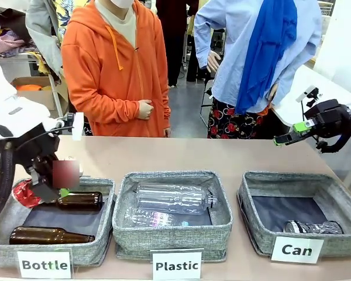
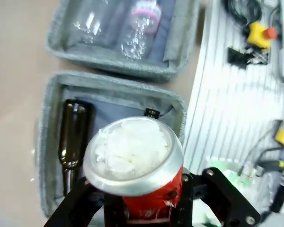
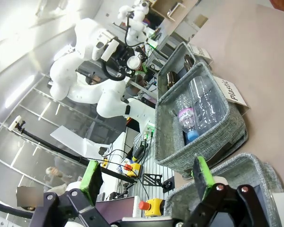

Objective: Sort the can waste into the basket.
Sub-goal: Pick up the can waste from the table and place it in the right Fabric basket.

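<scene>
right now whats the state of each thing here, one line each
red can: gripped by the left gripper, above the Bottle basket
dark can: lying in the Can basket
two brown bottles: lying in the Bottle basket
clear plastic bottles: lying in the Plastic basket
right gripper: open, empty

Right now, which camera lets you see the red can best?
The left wrist view. The red can sits big and close there, clamped in the left hand, silver end facing the camera. The front view shows just the red parts of it that stick out around that hand. In the right wrist view it is a far-off dot.
</scene>
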